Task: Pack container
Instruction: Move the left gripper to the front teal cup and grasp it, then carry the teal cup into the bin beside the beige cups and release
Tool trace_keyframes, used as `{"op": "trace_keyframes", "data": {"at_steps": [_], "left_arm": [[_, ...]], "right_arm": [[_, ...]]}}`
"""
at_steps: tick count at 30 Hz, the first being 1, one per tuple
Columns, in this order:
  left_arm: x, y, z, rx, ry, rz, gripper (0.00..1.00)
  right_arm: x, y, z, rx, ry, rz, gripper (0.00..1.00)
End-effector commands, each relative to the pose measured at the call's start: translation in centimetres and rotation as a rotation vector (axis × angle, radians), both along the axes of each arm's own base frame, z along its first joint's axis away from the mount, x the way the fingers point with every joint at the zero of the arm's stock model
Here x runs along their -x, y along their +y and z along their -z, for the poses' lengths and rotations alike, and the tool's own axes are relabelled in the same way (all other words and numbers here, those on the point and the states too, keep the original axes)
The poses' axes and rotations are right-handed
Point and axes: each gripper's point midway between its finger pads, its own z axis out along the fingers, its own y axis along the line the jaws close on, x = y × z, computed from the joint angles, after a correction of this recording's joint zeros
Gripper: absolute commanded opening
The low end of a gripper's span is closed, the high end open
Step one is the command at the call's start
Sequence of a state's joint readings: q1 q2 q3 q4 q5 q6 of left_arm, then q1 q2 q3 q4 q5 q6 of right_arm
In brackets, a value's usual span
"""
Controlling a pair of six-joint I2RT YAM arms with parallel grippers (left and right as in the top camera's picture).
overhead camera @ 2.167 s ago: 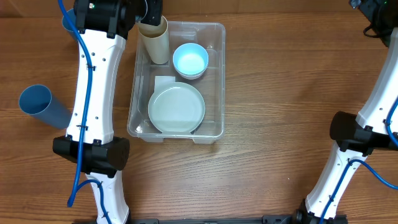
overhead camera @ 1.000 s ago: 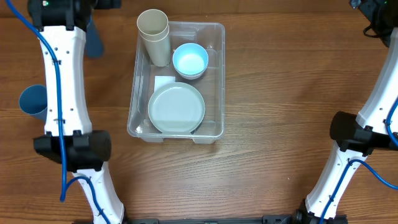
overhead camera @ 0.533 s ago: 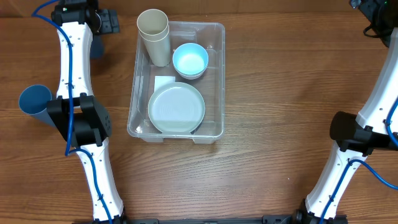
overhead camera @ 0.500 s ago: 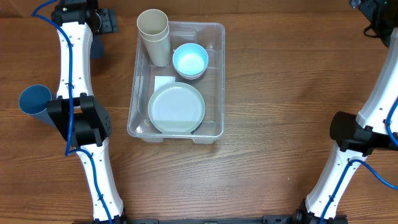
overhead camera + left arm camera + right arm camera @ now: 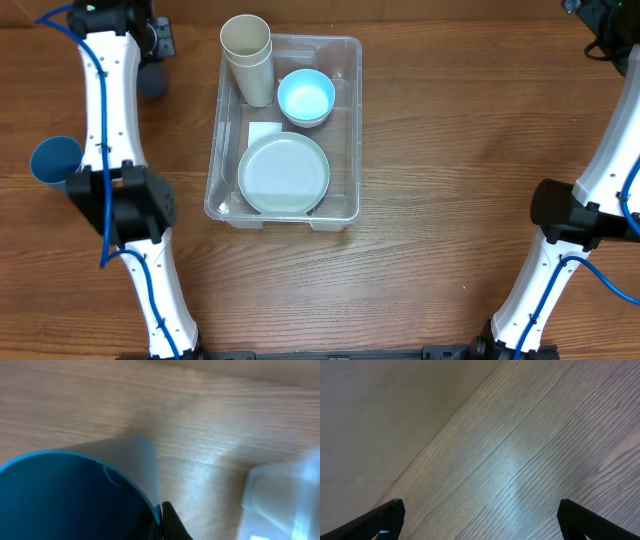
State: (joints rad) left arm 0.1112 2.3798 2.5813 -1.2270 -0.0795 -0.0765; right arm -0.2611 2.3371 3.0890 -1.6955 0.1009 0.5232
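While the container [image 5: 344, 150], right of the left gripper [image 5: 155, 45], holds a plate [image 5: 284, 175], bowl [image 5: 306, 97] and beige cup [image 5: 247, 60], two pieces lie outside: a blue cup [image 5: 65, 495] at that gripper, perhaps between its fingers (grasp unreadable), and a second blue cup [image 5: 50, 160] to the left of it. Right gripper [image 5: 480, 510] spread, empty.

White arms [image 5: 105, 100], black joints [image 5: 130, 205], blue cables [image 5: 102, 235]

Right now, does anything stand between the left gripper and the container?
Nothing visible on the table between the left gripper and the container. The beige cup fills the container's nearest corner. A blue cup sits at the gripper.
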Motion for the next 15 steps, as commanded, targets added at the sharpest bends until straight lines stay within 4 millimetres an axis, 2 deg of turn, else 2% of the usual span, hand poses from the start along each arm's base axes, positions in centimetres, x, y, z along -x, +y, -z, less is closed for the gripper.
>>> {"op": "trace_keyframes", "data": {"at_steps": [1,3,5,8,9,11,15], "left_arm": [[4.6,-0.9,-13.8,-0.003,-0.236,-0.002,0.04],[7.2,-1.8,-16.5,0.017,-0.257,0.020,0.04],[9.4,-3.2,-18.2,0.048,-0.265,0.054,0.04],[12.0,-5.9,-19.6,0.098,-0.258,0.123,0.04],[12.9,-7.4,-20.0,0.112,-0.252,0.172,0.04],[14.4,-10.5,-20.0,0.117,-0.223,0.276,0.04],[16.2,-16.5,-18.4,0.089,-0.133,0.478,0.04]], "right_arm": [[0.2,0.0,-0.6,0.008,-0.014,-0.002,1.00],[0.2,0.0,-0.6,0.008,-0.014,-0.002,1.00],[0.2,0.0,-0.6,0.008,-0.014,-0.002,1.00],[0.2,0.0,-0.6,0.008,-0.014,-0.002,1.00],[0.2,0.0,-0.6,0.008,-0.014,-0.002,1.00],[0.1,0.0,-0.6,0.009,-0.015,-0.002,1.00],[0.2,0.0,-0.6,0.008,-0.014,-0.002,1.00]]}}
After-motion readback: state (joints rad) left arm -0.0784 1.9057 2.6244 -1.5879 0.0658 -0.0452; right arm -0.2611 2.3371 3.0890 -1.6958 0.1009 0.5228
